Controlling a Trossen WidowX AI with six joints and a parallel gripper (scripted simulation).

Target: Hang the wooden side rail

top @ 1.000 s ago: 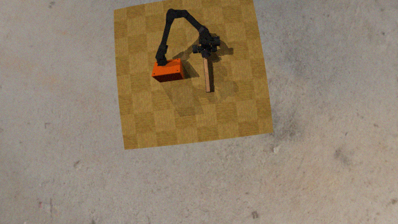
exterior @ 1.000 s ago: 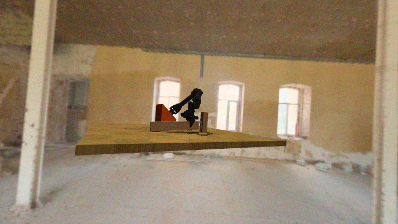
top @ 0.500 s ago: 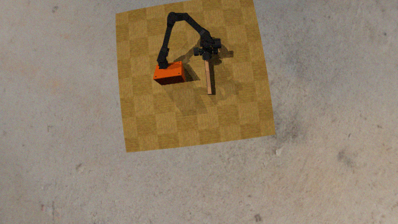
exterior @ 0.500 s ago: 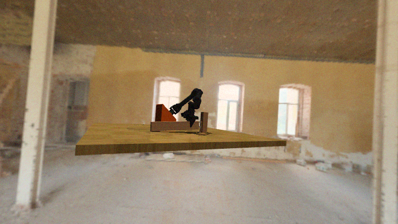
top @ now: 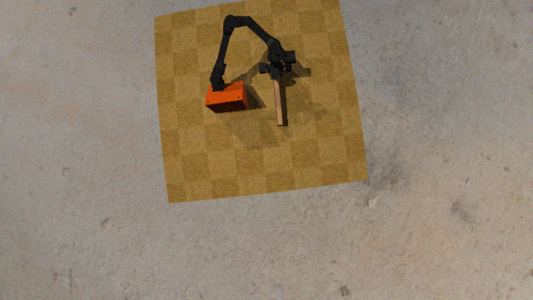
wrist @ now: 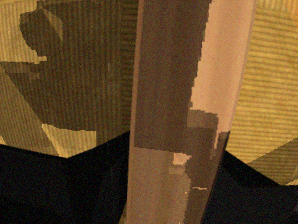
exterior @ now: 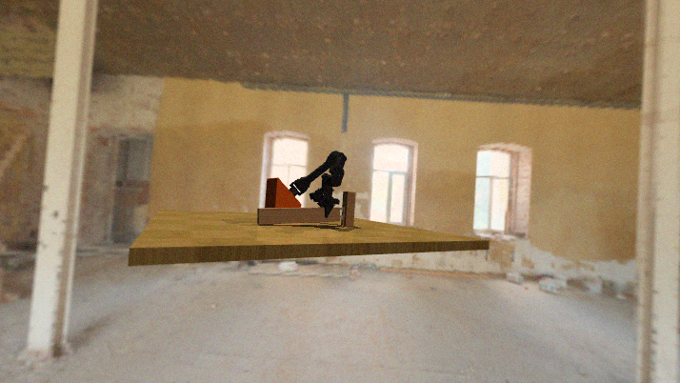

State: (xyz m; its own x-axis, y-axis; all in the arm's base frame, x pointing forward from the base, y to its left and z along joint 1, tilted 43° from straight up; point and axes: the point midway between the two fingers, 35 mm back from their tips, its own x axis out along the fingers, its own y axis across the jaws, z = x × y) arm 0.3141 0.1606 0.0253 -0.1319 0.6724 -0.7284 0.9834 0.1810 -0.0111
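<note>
The wooden side rail (top: 278, 106) (exterior: 290, 216) (wrist: 170, 75) lies lengthwise. Its far end looks to be down on the table; its other end is beside the post, with a shadow under it, and looks slightly raised. My gripper (top: 276, 76) (exterior: 328, 213) (wrist: 168, 136) is shut on the rail near its post end, with a black finger on either side in the wrist view. The headboard post (exterior: 350, 210) stands upright just past the rail's end; the arm hides it in the top view. The gap between rail and post is very narrow. The hooks, slot and pins are too small or hidden to judge.
The orange wedge-shaped base (top: 225, 95) (exterior: 284, 196) carries the arm and stands to one side of the rail. The checkered wooden table (top: 194, 164) (exterior: 190, 240) has its edges well away from the rail.
</note>
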